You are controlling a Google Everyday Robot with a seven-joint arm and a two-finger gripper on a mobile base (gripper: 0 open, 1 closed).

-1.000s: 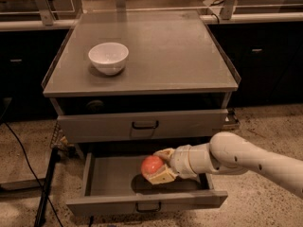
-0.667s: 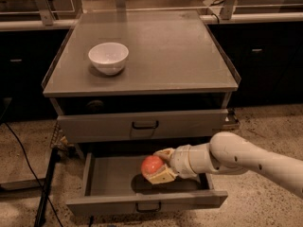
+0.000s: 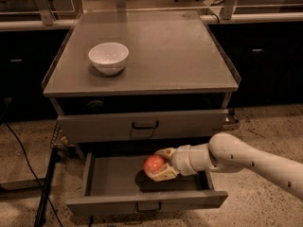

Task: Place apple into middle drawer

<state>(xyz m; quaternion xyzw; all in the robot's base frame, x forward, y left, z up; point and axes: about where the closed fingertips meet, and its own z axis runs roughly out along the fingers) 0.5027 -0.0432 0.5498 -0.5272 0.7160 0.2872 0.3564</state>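
**A:** Where is the apple?

**B:** The apple [image 3: 152,163] is inside the middle drawer [image 3: 111,182], which is pulled out. It sits about halfway across the grey floor. The gripper [image 3: 160,165] has it clasped, with one pale finger over the top and one underneath, closed only as far as the fruit lets them.

**A:** Is it resting on the drawer floor?

**B:** I can't tell. A dark shadow lies under it.

**A:** Is anything crowding it?

**B:** The arm [image 3: 246,160] reaches in over the drawer's right wall. Directly above the drawer is a taller-fronted grey drawer [image 3: 104,126], which is closed, and its front hangs just above the gripper. Higher up is the cabinet top [image 3: 175,51], with a white bowl [image 3: 108,56] toward its left, well apart from the drawer. To the left of the drawer, a black cable [image 3: 23,159] trails over the speckled floor.
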